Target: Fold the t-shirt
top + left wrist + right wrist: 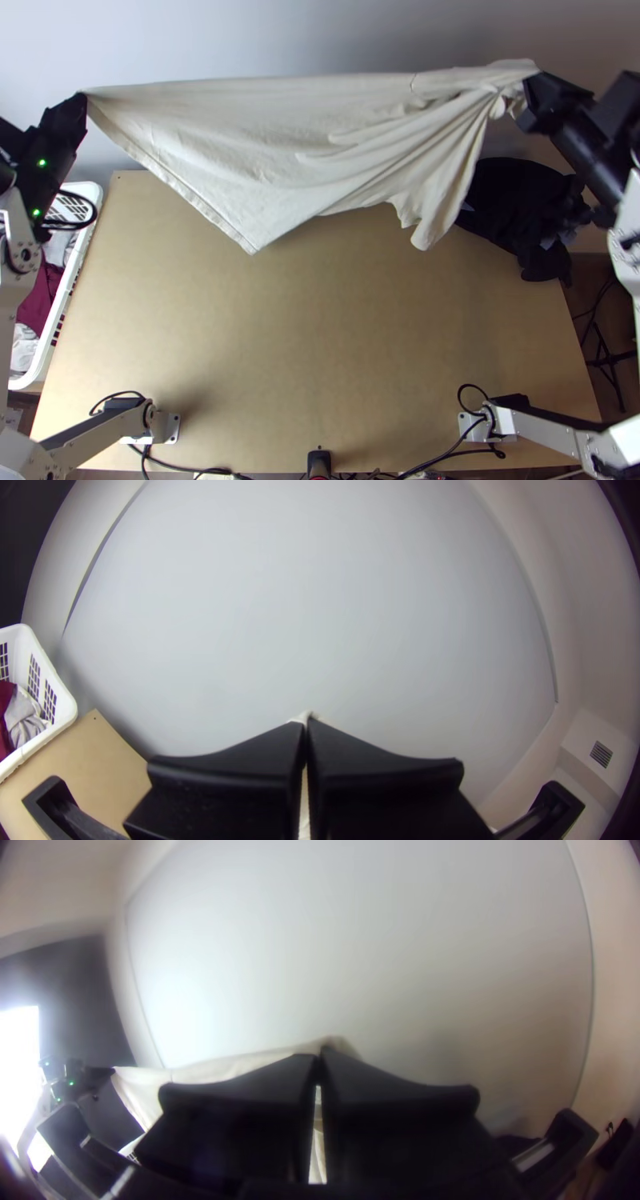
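Note:
The cream t-shirt (264, 144) hangs stretched between both grippers above the far part of the table, its upper edge nearly straight and its lower part drooping to points. My left gripper (83, 98) is shut on one corner at the upper left. At the upper right my right gripper (531, 80) is shut on a bunched part, with folds fanning out from it. In the left wrist view, a bit of cloth pokes past the tips of the left gripper (305, 725). Cloth also rises over the tips of the right gripper (321, 1055) in the right wrist view.
A white basket (88, 232) with clothes stands at the table's left side. Dark cloth (520, 208) lies bunched at the far right of the wooden table (320, 336). Cables run along the near edge. A pale wall (320, 36) stands behind.

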You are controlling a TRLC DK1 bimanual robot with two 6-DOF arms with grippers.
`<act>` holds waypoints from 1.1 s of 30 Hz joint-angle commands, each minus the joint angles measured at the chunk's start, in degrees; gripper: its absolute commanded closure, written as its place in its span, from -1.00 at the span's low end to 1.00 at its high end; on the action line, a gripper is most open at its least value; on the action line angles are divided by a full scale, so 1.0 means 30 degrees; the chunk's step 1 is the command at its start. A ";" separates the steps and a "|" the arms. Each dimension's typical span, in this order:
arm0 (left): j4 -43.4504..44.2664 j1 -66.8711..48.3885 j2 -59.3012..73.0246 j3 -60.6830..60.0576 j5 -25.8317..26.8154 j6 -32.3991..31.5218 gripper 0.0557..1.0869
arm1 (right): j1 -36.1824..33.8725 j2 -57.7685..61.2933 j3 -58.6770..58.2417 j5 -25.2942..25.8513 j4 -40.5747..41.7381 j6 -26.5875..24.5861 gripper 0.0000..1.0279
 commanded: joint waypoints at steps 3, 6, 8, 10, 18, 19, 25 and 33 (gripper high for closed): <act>-0.2765 0.0933 -0.2645 -0.0818 0.0107 0.0162 0.92 | 0.1096 -0.4905 -0.2529 -0.0441 -0.2976 -0.0765 0.95; -0.3351 0.1695 -0.3553 -0.0525 0.0634 0.0250 0.92 | 0.1096 -0.5989 -0.2383 -0.0471 -0.4324 -0.0765 0.95; -0.3966 0.1871 -0.4461 -0.0408 0.1103 0.0250 0.93 | 0.1213 -0.6604 -0.1856 -0.0500 -0.5672 -0.0765 0.95; -0.4552 0.1871 -0.5545 -0.0583 0.1631 0.0308 0.92 | 0.1946 -0.7307 -0.1358 -0.0500 -0.7166 -0.0502 0.95; -0.7892 0.1842 -1.0350 -0.2019 0.4707 0.0718 0.93 | 0.3703 -0.9827 0.0547 -0.1262 -1.2937 0.1168 0.95; -0.8185 0.1812 -1.1112 -0.2370 0.5058 0.1128 0.92 | 0.3733 -1.0178 0.0517 -0.1525 -1.3553 0.1227 0.95; -1.0148 0.1168 -1.3573 -0.3718 0.5849 0.2330 0.92 | 0.4055 -1.1145 0.0371 -0.1906 -1.5721 0.1549 0.95; -1.0382 0.0875 -1.3690 -0.8054 0.6201 0.3472 0.92 | 0.4553 -1.2405 -0.7334 -0.3078 -1.4930 0.0436 0.95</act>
